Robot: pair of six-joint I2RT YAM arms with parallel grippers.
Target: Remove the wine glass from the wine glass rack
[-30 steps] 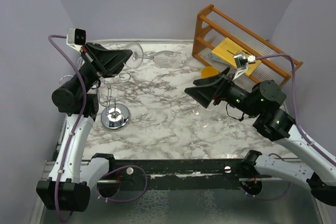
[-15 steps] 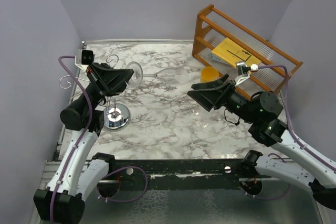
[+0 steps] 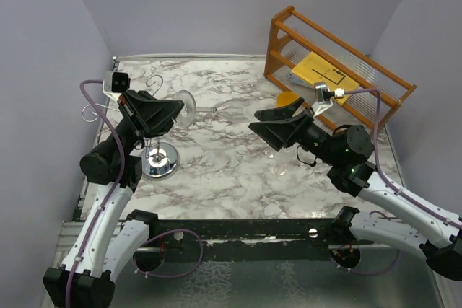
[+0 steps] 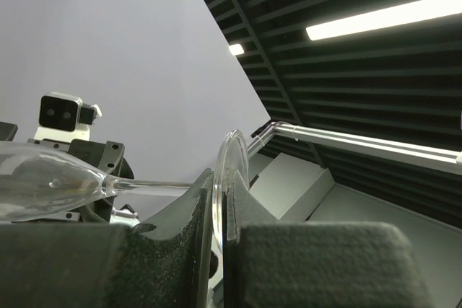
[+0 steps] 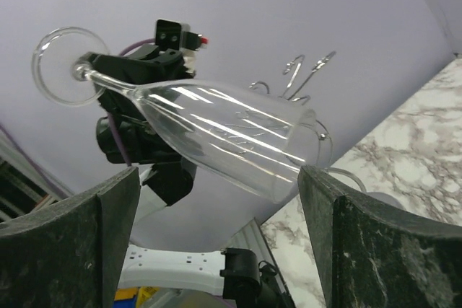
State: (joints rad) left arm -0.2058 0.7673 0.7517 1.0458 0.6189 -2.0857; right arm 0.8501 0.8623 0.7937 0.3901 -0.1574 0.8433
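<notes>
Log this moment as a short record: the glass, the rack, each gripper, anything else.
wine glass: held horizontal, off the rack
left gripper: shut on the glass's foot
right gripper: open, facing the bowl
wine glass rack: upright on its chrome base, beside the left arm
also present: wooden shelf rack, orange cup

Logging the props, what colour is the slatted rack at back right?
The slatted rack is orange-brown, clearest in the top external view.
</notes>
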